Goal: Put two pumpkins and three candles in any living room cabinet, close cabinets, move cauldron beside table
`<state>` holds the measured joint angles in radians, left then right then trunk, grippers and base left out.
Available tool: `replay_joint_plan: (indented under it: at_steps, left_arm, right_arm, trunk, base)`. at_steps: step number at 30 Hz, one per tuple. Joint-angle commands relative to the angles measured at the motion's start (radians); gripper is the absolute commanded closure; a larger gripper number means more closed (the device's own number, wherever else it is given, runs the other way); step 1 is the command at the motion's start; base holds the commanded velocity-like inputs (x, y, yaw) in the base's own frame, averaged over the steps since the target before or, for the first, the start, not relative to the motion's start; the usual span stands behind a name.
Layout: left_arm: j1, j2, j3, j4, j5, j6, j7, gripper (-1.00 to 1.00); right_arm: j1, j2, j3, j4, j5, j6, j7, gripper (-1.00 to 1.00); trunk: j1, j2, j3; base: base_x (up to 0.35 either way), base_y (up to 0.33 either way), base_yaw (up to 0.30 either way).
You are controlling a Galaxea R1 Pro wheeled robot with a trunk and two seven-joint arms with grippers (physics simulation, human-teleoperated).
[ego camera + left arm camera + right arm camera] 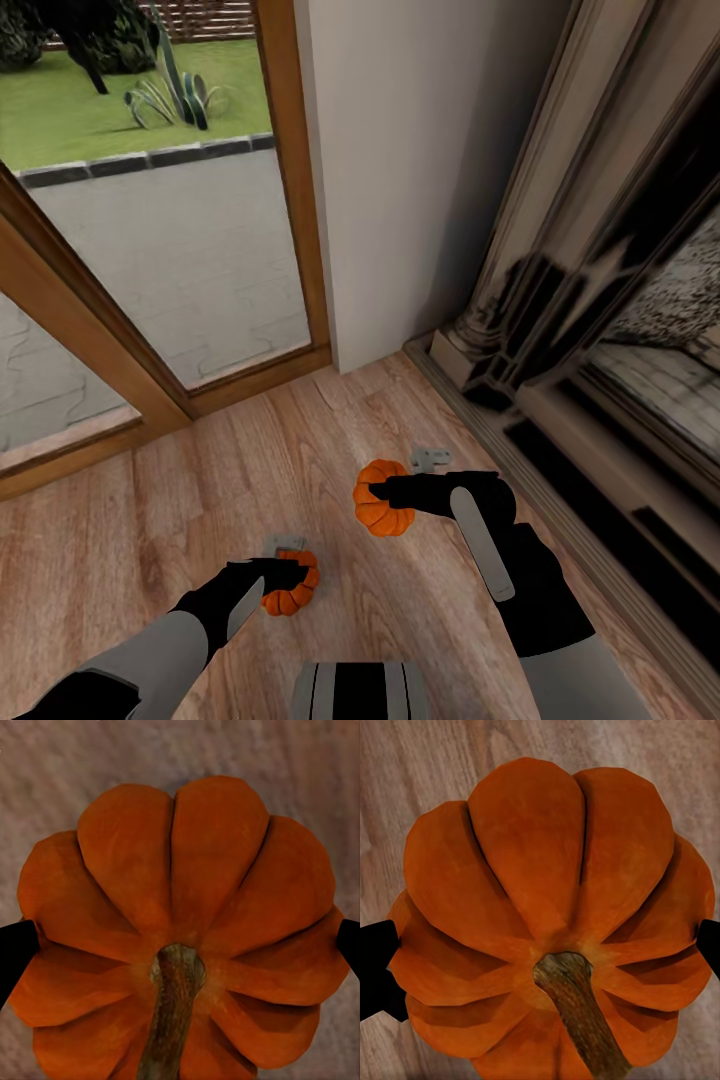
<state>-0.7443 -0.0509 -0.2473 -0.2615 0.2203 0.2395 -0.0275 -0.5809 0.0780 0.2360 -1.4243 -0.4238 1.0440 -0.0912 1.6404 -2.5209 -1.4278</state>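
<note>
Left gripper (290, 578) clamped around one pumpkin (290, 596), right gripper (385, 497) around the other pumpkin (380, 515).

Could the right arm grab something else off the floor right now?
Probably not: the right gripper is shut on a pumpkin, and the left gripper holds the other pumpkin.

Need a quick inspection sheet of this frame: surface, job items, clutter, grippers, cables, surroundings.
Surface: wooden floor, bare around the arms.
Job's things: two pumpkins, left pumpkin and right pumpkin, both held above the floor; candles, cabinet, cauldron: nothing seen.
Clutter: nothing seen.
Grippers: left gripper shut on left pumpkin; right gripper shut on right pumpkin.
Cables: nothing seen.
Surroundings: glass door with wooden frame at left, white wall ahead, ornate fireplace surround at right.
</note>
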Motion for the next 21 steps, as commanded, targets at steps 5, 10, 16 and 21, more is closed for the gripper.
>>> replay_joint_plan:
  at_steps: [5, 10, 16, 21]
  left_arm:
    - [0.001, 0.0, -0.008, 0.016, 0.006, 0.003, 0.001, 1.0]
    - [0.001, 0.0, -0.009, 0.015, 0.006, 0.003, 0.001, 1.0]
    - [0.001, 0.001, -0.006, 0.013, 0.008, 0.003, 0.001, 1.0]
    - [0.001, 0.002, -0.006, 0.013, 0.008, 0.002, 0.001, 1.0]
  right_arm:
    - [-0.001, 0.0, 0.0, -0.001, -0.011, 0.003, -0.009, 1.0]
    - [-0.001, 0.0, 0.0, -0.001, -0.011, 0.003, -0.009, 1.0]
    - [-0.001, 0.0, 0.0, -0.001, -0.01, 0.003, -0.009, 1.0]
    - [-0.001, 0.0, 0.0, -0.001, -0.01, 0.003, -0.009, 1.0]
  trunk:
    - [0.0, 0.0, -0.001]
    - [0.0, 0.0, -0.001]
    - [0.0, 0.0, -0.001]
    - [0.0, 0.0, -0.001]
  base:
    - [0.0, 0.0, 0.0]
    - [0.0, 0.0, 0.0]
    - [0.0, 0.0, 0.0]
    - [0.0, 0.0, 0.0]
